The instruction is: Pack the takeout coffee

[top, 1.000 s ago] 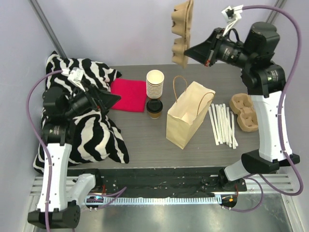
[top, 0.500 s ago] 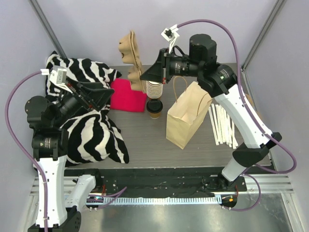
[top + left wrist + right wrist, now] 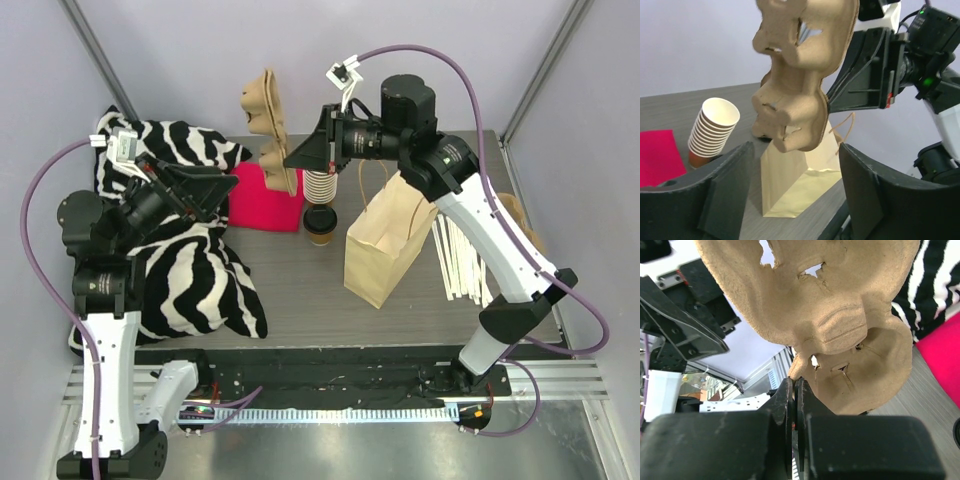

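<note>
Aloft, right tool (image 3: pixel 286 160) pinches cardboard carrier (image 3: pixel 266 112), arm stretched leftward; left tool (image 3: pixel 226 182) gapes.

From the top camera I get bright, even, diffuse light. The table (image 3: pixel 300 290) reads a flat grey, with only a faint, soft shadow beside the paper bag (image 3: pixel 385 250). The metal plate (image 3: pixel 330 450) in front of the table's near edge throws back a white glare streak. That frame is sharp throughout, though the wide lens tilts the enclosure post (image 3: pixel 92 50) outward.

In my left wrist view, the left gripper (image 3: pixel 797 195) shows dark, soft-edged jaws, out of focus, while the cup carrier (image 3: pixel 800 75) is crisp and evenly lit.

In the right wrist view, the right gripper (image 3: pixel 795 387) is nearly black and blurred. The carrier's fibre texture is sharp, and the pale background at the left is washed out.
</note>
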Robot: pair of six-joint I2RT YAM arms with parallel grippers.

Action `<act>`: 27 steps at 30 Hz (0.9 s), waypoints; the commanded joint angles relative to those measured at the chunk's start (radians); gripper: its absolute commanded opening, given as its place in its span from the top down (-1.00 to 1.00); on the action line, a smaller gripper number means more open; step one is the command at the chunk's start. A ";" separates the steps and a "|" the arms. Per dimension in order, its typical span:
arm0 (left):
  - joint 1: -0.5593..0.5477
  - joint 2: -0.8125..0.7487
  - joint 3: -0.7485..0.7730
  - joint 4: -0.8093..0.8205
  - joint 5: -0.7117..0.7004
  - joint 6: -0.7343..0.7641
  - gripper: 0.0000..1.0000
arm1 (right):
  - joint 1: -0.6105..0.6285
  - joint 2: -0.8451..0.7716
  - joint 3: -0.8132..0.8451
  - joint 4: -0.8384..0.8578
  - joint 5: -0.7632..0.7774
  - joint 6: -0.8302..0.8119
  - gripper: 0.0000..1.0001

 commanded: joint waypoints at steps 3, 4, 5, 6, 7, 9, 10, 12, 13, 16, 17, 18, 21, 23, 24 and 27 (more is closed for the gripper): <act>-0.016 0.028 -0.025 0.156 -0.005 -0.136 -0.17 | 0.015 -0.014 -0.008 0.020 0.115 -0.017 0.98; -0.019 0.036 -0.028 0.157 -0.028 -0.136 -0.10 | 0.018 -0.009 -0.005 0.020 0.126 -0.013 0.98; -0.019 0.040 -0.031 0.157 -0.036 -0.131 -0.07 | 0.023 0.000 -0.001 0.022 0.133 -0.011 0.98; -0.056 0.045 -0.033 0.157 -0.045 -0.128 -0.04 | 0.031 0.003 0.009 0.020 0.138 -0.011 0.98; -0.065 0.060 -0.033 0.159 -0.063 -0.124 0.01 | 0.037 0.008 0.016 0.022 0.143 -0.013 0.98; -0.090 0.072 -0.033 0.156 -0.086 -0.111 0.05 | 0.049 0.017 0.027 0.017 0.166 -0.020 0.98; -0.099 0.082 -0.033 0.154 -0.096 -0.105 0.07 | 0.063 0.020 0.030 0.011 0.175 -0.034 0.98; -0.123 0.092 -0.022 0.153 -0.114 -0.090 0.09 | 0.078 0.023 0.033 0.002 0.218 -0.054 0.98; -0.133 0.097 -0.019 0.150 -0.117 -0.082 0.09 | 0.087 0.025 0.033 -0.004 0.230 -0.066 0.98; -0.162 0.105 -0.013 0.136 -0.139 -0.062 0.11 | 0.101 0.032 0.039 -0.012 0.273 -0.077 0.98; -0.177 0.106 -0.013 0.117 -0.154 -0.055 0.12 | 0.103 0.032 0.042 -0.014 0.281 -0.082 0.98; -0.183 0.106 -0.015 0.107 -0.163 -0.036 0.14 | 0.104 0.038 0.051 -0.017 0.291 -0.085 0.98; -0.206 0.106 -0.016 0.074 -0.188 -0.006 0.19 | 0.114 0.045 0.058 -0.015 0.299 -0.094 0.98; -0.220 0.114 -0.016 0.058 -0.199 0.001 0.26 | 0.118 0.048 0.056 -0.017 0.301 -0.098 0.98; -0.225 0.114 -0.016 0.053 -0.202 0.008 0.31 | 0.121 0.048 0.058 -0.017 0.302 -0.099 0.98; -0.242 0.120 -0.016 0.042 -0.218 0.019 0.32 | 0.126 0.055 0.062 -0.017 0.304 -0.105 0.98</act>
